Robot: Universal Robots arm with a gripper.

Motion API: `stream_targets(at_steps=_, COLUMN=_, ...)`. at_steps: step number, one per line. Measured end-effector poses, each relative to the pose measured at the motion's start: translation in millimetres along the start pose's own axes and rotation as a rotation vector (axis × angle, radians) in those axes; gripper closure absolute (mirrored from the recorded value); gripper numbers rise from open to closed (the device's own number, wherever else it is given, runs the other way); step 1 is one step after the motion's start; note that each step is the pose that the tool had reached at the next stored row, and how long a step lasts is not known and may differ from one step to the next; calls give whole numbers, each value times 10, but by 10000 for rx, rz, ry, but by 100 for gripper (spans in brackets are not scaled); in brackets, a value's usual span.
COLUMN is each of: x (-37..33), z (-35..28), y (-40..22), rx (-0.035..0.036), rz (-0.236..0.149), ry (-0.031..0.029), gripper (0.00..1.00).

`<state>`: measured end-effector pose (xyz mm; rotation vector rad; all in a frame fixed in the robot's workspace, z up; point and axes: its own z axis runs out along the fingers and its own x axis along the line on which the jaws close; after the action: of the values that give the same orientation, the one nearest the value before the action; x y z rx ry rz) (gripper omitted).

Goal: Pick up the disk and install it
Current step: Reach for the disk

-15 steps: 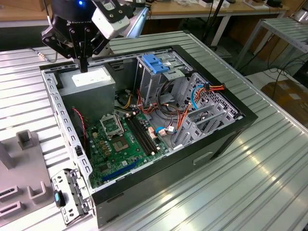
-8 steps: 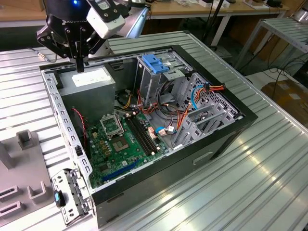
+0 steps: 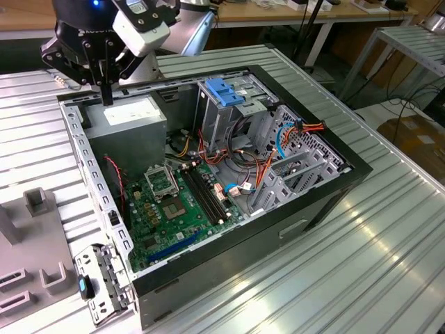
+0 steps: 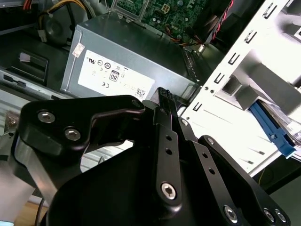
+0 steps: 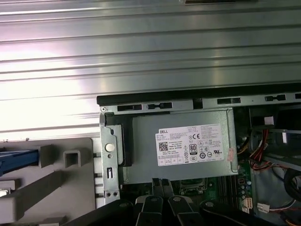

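Gripper (image 3: 107,99) has its fingers pressed together with nothing between them, tips just above the power supply (image 3: 128,118) at its stickered top face. The disk (image 4: 272,128) isn't in the chassis. It sits outside, past the perforated rear wall (image 4: 235,61) that flanks the power supply, on the grey fixture (image 4: 244,94). What reads of it is blue side edging plus a sliver of shiny flat body. The first wrist view has the same blue bar (image 5: 19,157) on that side of the power supply. My read on handling: a stiff metal slab, dense for its size, smooth faces, shock-sensitive. Pinch it across the two long blue-edged sides, staying off the connector end. Its label is out of sight and the body is cropped at the frame edge, so I can't tell how it's seated in the fixture. The drive cage (image 3: 224,104) is across the cables from the power supply, its bay mostly obscured.
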<state>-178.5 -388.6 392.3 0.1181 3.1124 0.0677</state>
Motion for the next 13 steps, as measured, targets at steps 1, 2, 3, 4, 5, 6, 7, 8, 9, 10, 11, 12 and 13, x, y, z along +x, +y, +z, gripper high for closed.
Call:
stream_targets(at_steps=1, x=12, z=0, y=0, rx=0, rz=0, ry=0, gripper=89)
stream_targets(at_steps=2, x=24, z=-1, y=0, rx=0, rz=0, ry=1, gripper=89)
stream_targets(at_steps=3, x=38, z=-1, y=0, rx=0, rz=-1, ry=0, gripper=89)
stream_targets(at_steps=4, x=50, z=-1, y=0, rx=0, rz=-1, ry=0, gripper=89)
stream_targets(at_steps=5, x=62, z=-1, y=0, rx=0, rz=-1, ry=0, gripper=89)
stream_targets(at_steps=6, x=75, z=-1, y=0, rx=0, rz=-1, ry=0, gripper=89)
stream_targets(at_steps=7, x=88, z=-1, y=-1, rx=0, rz=-1, ry=0, gripper=89)
stream_targets(at_steps=8, x=100, z=-2, y=-1, rx=0, rz=-1, ry=0, gripper=89)
stream_targets(at_steps=9, x=112, z=-2, y=-1, rx=0, rz=-1, ry=0, gripper=89)
stream_targets(at_steps=10, x=124, z=-2, y=-2, rx=0, rz=-1, ry=0, gripper=89)
stream_targets(at_steps=11, x=143, z=-3, y=-2, rx=1, rz=0, ry=1, gripper=89)
stream_targets(at_steps=12, x=164, z=-3, y=-3, rx=0, rz=0, ry=1, gripper=89)
stream_targets(at_steps=13, x=188, z=-4, y=-4, rx=1, rz=0, ry=1, gripper=89)
